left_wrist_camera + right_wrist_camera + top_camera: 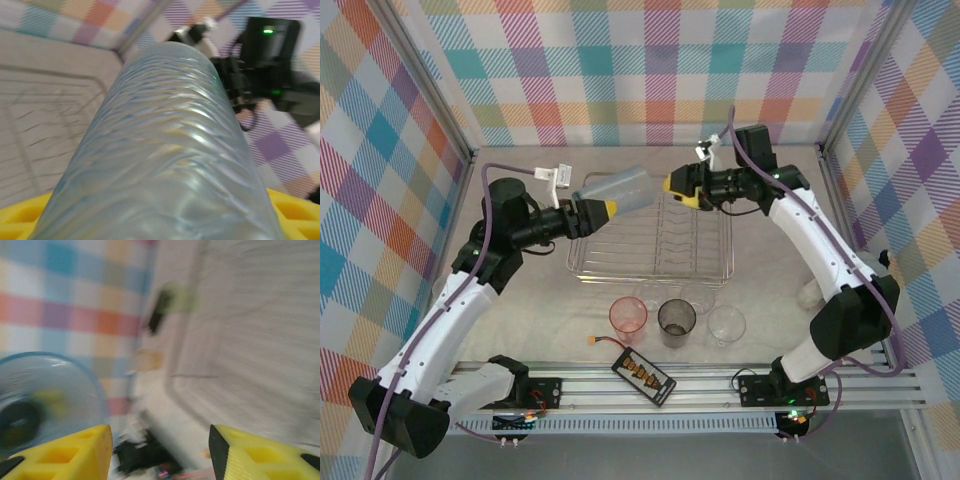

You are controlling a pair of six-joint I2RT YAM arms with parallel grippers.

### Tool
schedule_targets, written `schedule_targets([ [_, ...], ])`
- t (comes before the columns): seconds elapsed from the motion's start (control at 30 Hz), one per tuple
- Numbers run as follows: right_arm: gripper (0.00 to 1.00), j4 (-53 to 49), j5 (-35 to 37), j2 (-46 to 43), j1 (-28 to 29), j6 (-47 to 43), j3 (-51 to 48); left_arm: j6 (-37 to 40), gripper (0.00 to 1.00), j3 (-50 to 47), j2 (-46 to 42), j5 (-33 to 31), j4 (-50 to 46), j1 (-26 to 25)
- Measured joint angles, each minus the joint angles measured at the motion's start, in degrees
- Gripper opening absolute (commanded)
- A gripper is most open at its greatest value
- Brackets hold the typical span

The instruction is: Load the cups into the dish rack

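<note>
Top external view: the left tool (pixel 592 210) is clenched on a bluish translucent cup (pixel 625 188). I see the cup held on its side in the air over the far left corner of the dish rack (pixel 650 276). The right tool (pixel 677 187) sits just right of that cup's free end, above the rack's far edge.

Left wrist view: the ribbed wall of the cup (pixel 165 150) runs away from the camera, seated between the yellow fingers (pixel 20 217).

Right wrist view: the right tool (pixel 160 450) is released, its fingers (pixel 60 452) standing apart with nothing between them. The cup (pixel 45 400) lies outside the gap, to the left in that view. The view is blurred.

On the bench (pixel 540 320), near the rack's near edge, stand upright:
- a pink-red cup (pixel 628 314)
- a smoky grey cup (pixel 676 320)
- a clear cup (pixel 726 324)

A black battery pack (pixel 643 376) lies nearer, at the bench edge.
</note>
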Motion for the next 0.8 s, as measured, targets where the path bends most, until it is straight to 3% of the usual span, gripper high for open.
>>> schedule_targets([
  [0.17, 0.54, -15.7, 23.1, 1.4, -1.4, -9.0, 1.4, 4.7, 0.0, 7.7, 2.1, -11.4, -16.6, 0.0],
  [0.27, 0.51, -20.0, 30.7, 4.3, -1.3, -11.8, -0.6, 5.9, 0.0, 12.0, 4.9, -16.9, -24.0, 0.0],
  [0.47, 0.42, -23.1, 37.6, 7.8, -1.3, -13.6, -5.7, 6.7, 0.0, 20.1, 14.0, -24.0, -35.6, 0.0],
  [0.8, 0.21, -23.1, 41.1, 8.5, -1.1, -14.9, -8.3, 8.4, 0.0, 24.5, 24.6, -28.3, -44.2, 0.0],
])
